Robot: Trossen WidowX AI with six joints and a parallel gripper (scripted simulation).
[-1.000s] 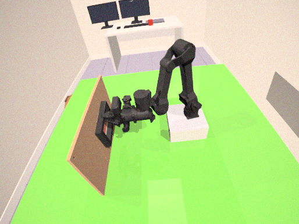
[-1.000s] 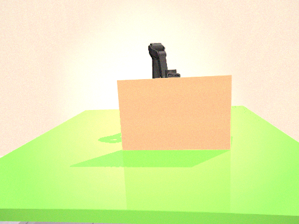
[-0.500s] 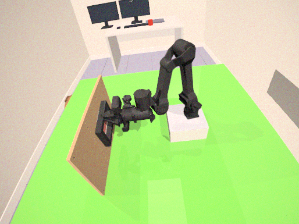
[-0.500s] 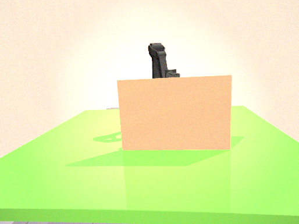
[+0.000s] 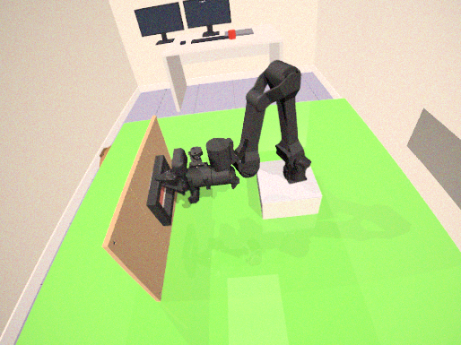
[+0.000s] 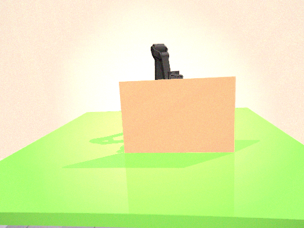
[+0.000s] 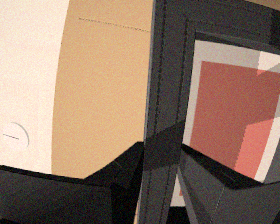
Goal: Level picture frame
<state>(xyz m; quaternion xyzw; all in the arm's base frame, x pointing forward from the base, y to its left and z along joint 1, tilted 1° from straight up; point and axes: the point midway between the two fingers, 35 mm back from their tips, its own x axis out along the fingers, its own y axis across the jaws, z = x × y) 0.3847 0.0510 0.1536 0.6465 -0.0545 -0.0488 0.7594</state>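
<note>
1. Currently the gripper (image 5: pixel 167 178) reaches out level from the arm (image 5: pixel 265 110) toward the wooden wall board (image 5: pixel 134 209), its jaws pinching the dark rim of the picture frame (image 5: pixel 158 200).
2. That picture frame lies flat against the board's face, toward the left edge of the green tabletop (image 5: pixel 341 263) and about midway along it; in the top view it sits on the upper half of the board.
3. Seen from the wrist camera, the frame's dark border (image 7: pixel 168 66) runs steeply up the view and surrounds a pale mat and a red picture (image 7: pixel 221 110); two dark fingers stand on either side of the border near the bottom of the view.
4. Behind the frame in that view is the tan board (image 7: pixel 106 85).
5. From the exterior camera only the board's plain back (image 6: pixel 177 114) shows, with the arm's elbow (image 6: pixel 161 59) rising above its top edge; the frame and gripper are hidden there.
6. Meanwhile the arm's foot stands on a white block (image 5: pixel 291 204) near the middle of the tabletop.
7. Beyond the far edge stands a white desk (image 5: pixel 224 49) with two monitors (image 5: pixel 184 16).
</note>
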